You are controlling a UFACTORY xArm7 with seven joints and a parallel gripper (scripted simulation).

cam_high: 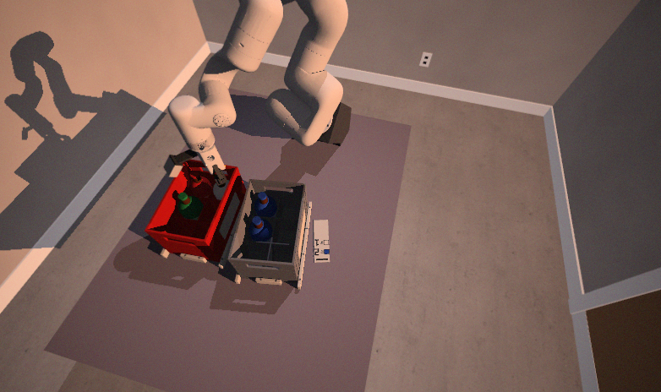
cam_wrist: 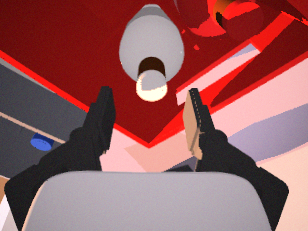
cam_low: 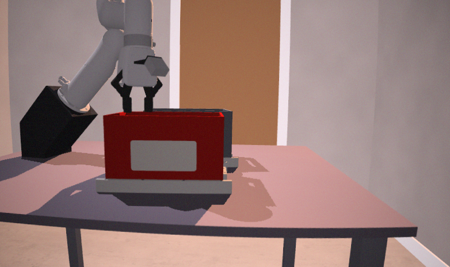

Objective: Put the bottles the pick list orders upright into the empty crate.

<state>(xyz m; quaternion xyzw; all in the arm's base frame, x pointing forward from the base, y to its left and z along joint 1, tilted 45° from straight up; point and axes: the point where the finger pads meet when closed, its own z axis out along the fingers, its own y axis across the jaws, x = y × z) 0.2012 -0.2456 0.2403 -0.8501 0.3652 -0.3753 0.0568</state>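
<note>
My gripper (cam_high: pixel 219 181) (cam_low: pixel 137 106) (cam_wrist: pixel 149 101) is open, fingertips at rim height in the back right corner of the red crate (cam_high: pixel 182 237) (cam_low: pixel 117 145). A white bottle (cam_high: pixel 219 191) (cam_wrist: pixel 151 44) stands there, its cap between or just below the fingertips, not gripped. A green bottle (cam_high: pixel 190 209) and a red bottle (cam_high: pixel 197 180) (cam_wrist: pixel 242 21) are also in the red crate. Two blue bottles (cam_high: pixel 265 205) (cam_high: pixel 260 231) stand in the grey crate (cam_high: pixel 284 269) (cam_low: pixel 228 132). The pick list (cam_high: pixel 320 227) shows blue with 2, white with 1.
The crates stand close side by side on pale rails (cam_high: pixel 267 281) (cam_low: pixel 163 187). The red crate's walls surround the space beneath the fingers. The grey crate has thin dividers (cam_high: pixel 276 242). The arm's dark base (cam_high: pixel 340 123) (cam_low: pixel 50 122) is at the back.
</note>
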